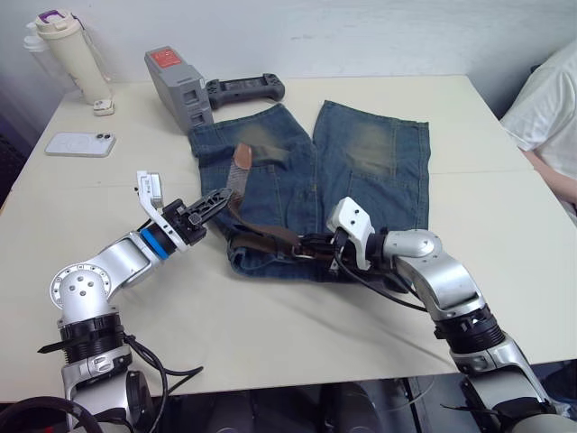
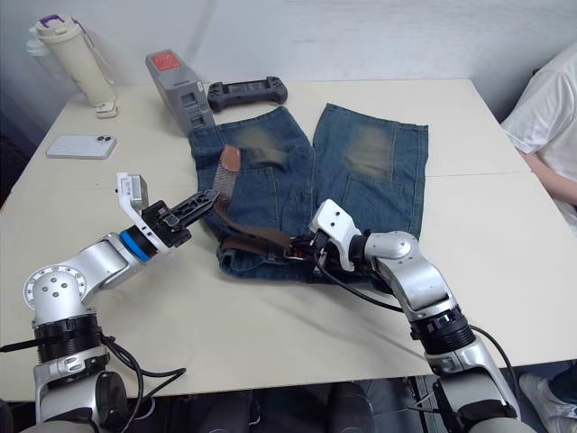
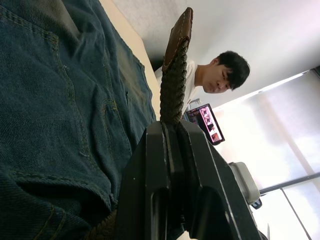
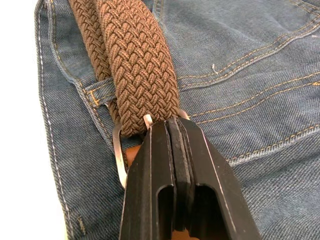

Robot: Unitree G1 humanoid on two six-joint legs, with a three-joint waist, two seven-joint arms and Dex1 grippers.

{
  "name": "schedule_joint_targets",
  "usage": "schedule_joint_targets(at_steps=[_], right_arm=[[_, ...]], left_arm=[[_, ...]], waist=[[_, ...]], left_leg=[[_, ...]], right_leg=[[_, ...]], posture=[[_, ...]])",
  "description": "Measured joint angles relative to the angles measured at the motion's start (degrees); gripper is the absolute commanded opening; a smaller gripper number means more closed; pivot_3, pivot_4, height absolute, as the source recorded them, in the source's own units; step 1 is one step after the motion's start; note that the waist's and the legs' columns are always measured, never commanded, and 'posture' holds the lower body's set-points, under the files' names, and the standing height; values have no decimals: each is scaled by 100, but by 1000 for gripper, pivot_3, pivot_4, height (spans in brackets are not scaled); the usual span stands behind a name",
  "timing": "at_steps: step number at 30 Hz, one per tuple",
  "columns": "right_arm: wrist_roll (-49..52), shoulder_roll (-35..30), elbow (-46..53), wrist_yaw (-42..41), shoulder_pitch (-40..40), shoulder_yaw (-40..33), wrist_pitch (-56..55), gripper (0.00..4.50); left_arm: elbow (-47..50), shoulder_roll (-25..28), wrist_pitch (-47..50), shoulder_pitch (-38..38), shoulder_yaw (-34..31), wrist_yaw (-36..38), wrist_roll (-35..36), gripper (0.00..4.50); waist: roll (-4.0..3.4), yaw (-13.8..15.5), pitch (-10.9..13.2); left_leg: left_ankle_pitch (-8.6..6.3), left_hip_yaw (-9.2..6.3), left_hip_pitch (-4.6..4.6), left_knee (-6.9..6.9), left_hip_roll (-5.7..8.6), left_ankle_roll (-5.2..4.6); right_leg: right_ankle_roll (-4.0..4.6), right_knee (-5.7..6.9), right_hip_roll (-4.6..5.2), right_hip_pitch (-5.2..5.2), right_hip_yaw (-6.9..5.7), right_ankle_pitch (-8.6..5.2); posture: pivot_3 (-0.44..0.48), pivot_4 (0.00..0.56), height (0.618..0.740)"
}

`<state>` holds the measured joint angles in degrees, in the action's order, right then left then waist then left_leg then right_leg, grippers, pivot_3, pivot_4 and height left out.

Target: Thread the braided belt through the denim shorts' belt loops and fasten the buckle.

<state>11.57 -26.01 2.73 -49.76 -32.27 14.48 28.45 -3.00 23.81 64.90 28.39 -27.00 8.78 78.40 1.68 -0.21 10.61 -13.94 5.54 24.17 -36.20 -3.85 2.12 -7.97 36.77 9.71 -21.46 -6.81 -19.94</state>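
The denim shorts (image 1: 370, 171) lie flat mid-table, waistband toward me. The braided belt (image 1: 263, 236) runs along the waistband. Its tan tip (image 1: 242, 158) stands up over the left leg. My left gripper (image 1: 214, 201) is shut on the belt just below that tip, and the wrist view shows the braid (image 3: 174, 80) rising from between the fingers. My right gripper (image 1: 317, 245) is shut at the buckle (image 4: 119, 155), on the waistband's middle. The braid (image 4: 137, 70) passes through the silver frame. A belt loop (image 4: 100, 86) sits beside it.
At the table's far left are a cream bottle (image 1: 74, 52) and a white phone (image 1: 81, 143). A grey box (image 1: 178, 87) and a black controller (image 1: 245, 89) lie just beyond the shorts. A person in a white shirt (image 1: 550, 108) sits at the right edge.
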Motion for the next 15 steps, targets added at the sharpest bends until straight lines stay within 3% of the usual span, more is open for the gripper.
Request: schedule_joint_targets(at_steps=[15], right_arm=[[465, -297, 385, -322, -74, -406, 415, 50]], left_arm=[[-87, 165, 1, 0, 119, 252, -171, 0]], waist=[[0, 3, 0]], left_leg=[[0, 1, 0, 2, 0, 0]], right_leg=[[0, -3, 0, 0, 0, 0]], posture=[[0, 150, 740]])
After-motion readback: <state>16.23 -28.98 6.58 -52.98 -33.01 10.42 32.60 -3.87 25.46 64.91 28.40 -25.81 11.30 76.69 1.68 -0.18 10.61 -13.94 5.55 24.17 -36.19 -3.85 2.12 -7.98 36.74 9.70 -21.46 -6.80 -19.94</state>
